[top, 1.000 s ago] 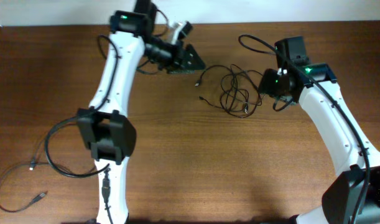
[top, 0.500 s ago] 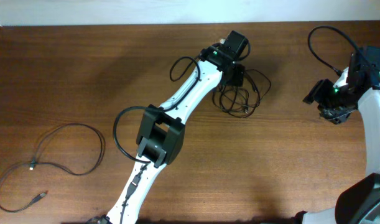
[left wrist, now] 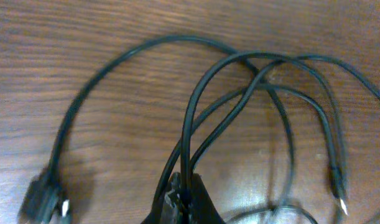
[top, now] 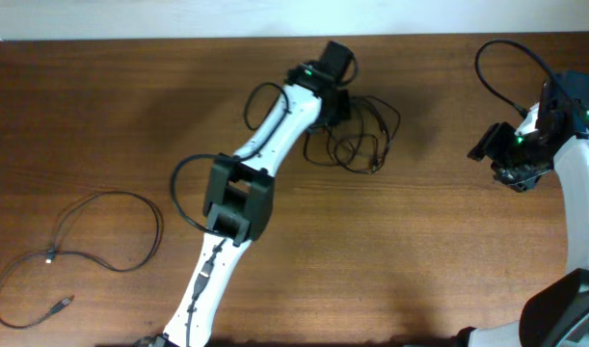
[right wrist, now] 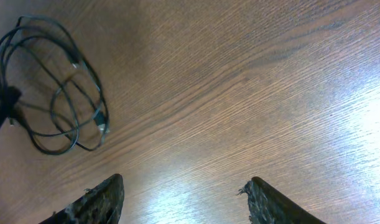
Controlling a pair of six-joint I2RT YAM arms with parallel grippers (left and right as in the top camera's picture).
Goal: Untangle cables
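Observation:
The cables form a loose tangle of thin black loops at the back middle of the wooden table. My left gripper reaches to the tangle's left edge. In the left wrist view it is shut on two or three black strands that fan upward from the fingertips. A dark plug lies at lower left and a thin plug tip at lower right. My right gripper hovers far to the right of the tangle, open and empty. The tangle shows in the right wrist view at upper left.
A separate thin black cable lies in a wide curve at the table's front left, its plug ends near the left edge. The right arm's own thick cable arches over the back right. The table's back edge runs just behind the tangle.
My left gripper came over from the back left, shut on strands of the tangle and drew it slightly left. My right arm pulled away to the right and has since held still.

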